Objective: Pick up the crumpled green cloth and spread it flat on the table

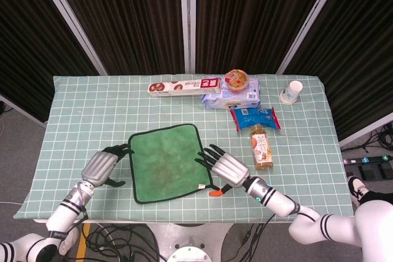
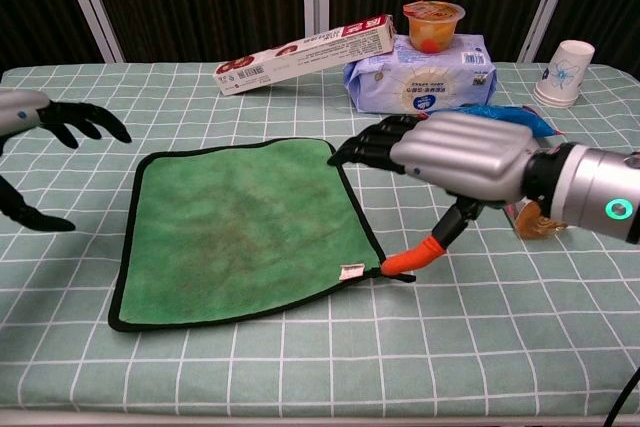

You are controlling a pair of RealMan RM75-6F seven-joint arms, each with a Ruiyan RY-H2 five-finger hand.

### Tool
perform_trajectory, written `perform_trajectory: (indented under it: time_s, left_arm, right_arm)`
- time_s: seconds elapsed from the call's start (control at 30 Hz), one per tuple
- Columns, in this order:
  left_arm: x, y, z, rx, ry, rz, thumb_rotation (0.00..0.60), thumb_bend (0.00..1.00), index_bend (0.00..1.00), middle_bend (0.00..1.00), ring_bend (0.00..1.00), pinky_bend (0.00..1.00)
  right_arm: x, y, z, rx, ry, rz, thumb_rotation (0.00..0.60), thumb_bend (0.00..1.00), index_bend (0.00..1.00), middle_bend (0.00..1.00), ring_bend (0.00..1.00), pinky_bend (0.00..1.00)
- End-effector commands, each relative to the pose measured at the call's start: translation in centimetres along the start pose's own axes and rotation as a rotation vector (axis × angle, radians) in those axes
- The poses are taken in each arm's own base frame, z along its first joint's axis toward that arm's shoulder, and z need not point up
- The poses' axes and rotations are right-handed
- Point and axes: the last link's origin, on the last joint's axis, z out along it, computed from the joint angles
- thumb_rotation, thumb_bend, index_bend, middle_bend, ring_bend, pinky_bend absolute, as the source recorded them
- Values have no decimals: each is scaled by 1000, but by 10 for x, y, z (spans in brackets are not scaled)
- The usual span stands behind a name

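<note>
Taking the green cloth (image 1: 169, 162) as the landmark: it is lying opened out on the checked table (image 1: 92, 102), toward the near edge, its dark-bound border showing all round and a small label at its near right corner. Nothing looks bunched or folded over, so the spreading appears essentially done; what is left, by my reading, is at most drawing the hands clear.

Just off the cloth's right edge, the right hand (image 1: 222, 168) is hovering with fingers spread and nothing in them, its orange-tipped thumb pointing down near the labelled corner. I cannot tell whether the fingertips are touching the hem.

Just off the cloth's left edge, the left hand (image 1: 102, 168) is likewise holding nothing, fingers apart and clear of the fabric.

Beyond the cloth's far right corner a juice bottle (image 1: 261, 147) and a blue snack packet (image 1: 255, 117) are lying; farther back are a long box (image 1: 183, 86), a wipes pack (image 1: 236, 96), a fruit cup (image 1: 236, 78) and a paper cup (image 1: 292, 91).
</note>
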Motion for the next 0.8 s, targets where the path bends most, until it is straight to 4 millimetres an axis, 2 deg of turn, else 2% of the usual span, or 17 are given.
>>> perform_trajectory:
  time_s: [0.03, 0.07, 0.1, 0.17, 0.33, 0.43, 0.67, 0.8]
  left_arm:
    - [20, -27, -1, 135, 117, -57, 600, 90, 271, 235, 200, 257]
    - [25, -35, -2, 168, 149, -62, 600, 94, 271, 235, 200, 257]
    - [29, -42, -5, 199, 180, -61, 600, 98, 271, 235, 200, 257]
    - [38, -60, -12, 267, 249, -40, 600, 103, 272, 235, 199, 257]
    - [49, -93, -39, 382, 352, 28, 600, 104, 272, 235, 200, 249]
    - [50, -104, -60, 413, 366, 31, 600, 105, 272, 235, 200, 246]
    - [38, -103, -107, 470, 392, 72, 600, 105, 272, 235, 199, 244]
    - [29, -96, -126, 498, 385, 95, 600, 104, 272, 235, 200, 242]
  right_arm:
    - [20, 25, -25, -142, 100, 49, 422, 1, 112, 94, 2, 1]
    - [25, 31, -31, -182, 126, 56, 505, 16, 167, 134, 8, 9]
    - [29, 37, -37, -221, 151, 59, 558, 42, 227, 172, 24, 28]
    - [35, 51, -56, -316, 197, 61, 599, 105, 301, 210, 72, 81]
    - [41, 83, -103, -503, 248, 92, 600, 145, 320, 224, 101, 109]
    - [41, 94, -130, -576, 266, 116, 600, 143, 316, 218, 91, 105]
    - [34, 98, -203, -742, 331, 172, 593, 143, 259, 178, 42, 44]
    - [28, 92, -239, -830, 354, 223, 521, 142, 253, 175, 40, 23]
